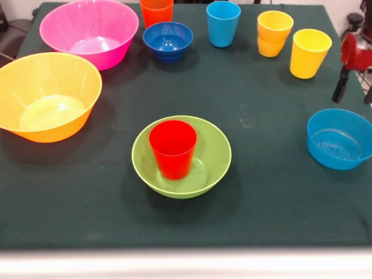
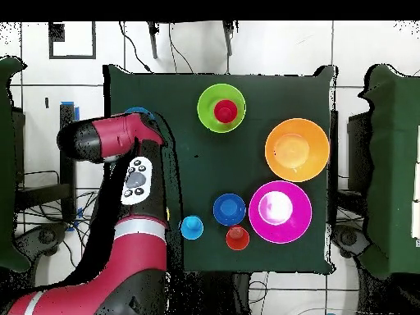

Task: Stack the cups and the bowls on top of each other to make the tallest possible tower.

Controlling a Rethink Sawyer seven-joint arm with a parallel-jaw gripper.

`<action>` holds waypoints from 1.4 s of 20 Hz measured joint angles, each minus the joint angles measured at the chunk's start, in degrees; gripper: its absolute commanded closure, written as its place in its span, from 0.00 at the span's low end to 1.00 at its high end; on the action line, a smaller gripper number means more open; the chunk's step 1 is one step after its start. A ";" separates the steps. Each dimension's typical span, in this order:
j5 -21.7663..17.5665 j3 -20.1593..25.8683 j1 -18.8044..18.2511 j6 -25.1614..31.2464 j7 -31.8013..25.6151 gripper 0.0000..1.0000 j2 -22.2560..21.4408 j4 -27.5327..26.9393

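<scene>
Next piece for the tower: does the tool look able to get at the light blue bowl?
Probably yes: the light blue bowl sits alone near the table edge, nothing inside it, with the tool just beyond it.

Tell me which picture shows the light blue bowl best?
The front view: the light blue bowl sits fully in sight near the table's right edge, open side up and empty. In the overhead view the robot's arm covers nearly all of it; only a blue sliver peeks out.

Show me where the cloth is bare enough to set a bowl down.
Bare: the near strip in front of the green bowl, and the stretch between it and the light blue bowl. Crowded: the far edge, from the pink bowl to the yellow cups.
</scene>
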 measured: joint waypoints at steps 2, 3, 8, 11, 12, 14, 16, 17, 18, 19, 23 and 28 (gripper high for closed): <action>-0.01 -0.54 -0.08 -0.13 0.00 0.00 1.03 0.01; 0.00 -0.67 -0.10 -0.12 0.00 0.00 1.23 0.00; 0.00 -1.62 -0.51 -0.20 0.00 0.00 2.59 -0.01; 0.01 -2.05 -0.65 -0.58 0.00 0.00 3.46 -0.02; 0.01 -2.18 -0.65 -0.77 0.00 0.00 3.76 -0.02; 0.01 -2.37 -0.64 -1.10 0.00 0.00 4.36 -0.02; 0.01 -2.45 -0.64 -1.20 0.00 0.00 4.67 -0.09; 0.01 -2.50 -0.63 -1.25 0.00 0.00 4.84 -0.15; 0.01 -2.64 -0.64 -1.35 0.00 0.00 5.44 -0.51; 0.01 -2.68 -0.64 -1.39 0.00 0.00 5.63 -0.66; 0.05 -2.88 -0.64 -1.99 0.00 0.00 6.93 -1.81; 0.09 -2.94 -0.64 -3.89 0.00 0.00 8.78 -3.57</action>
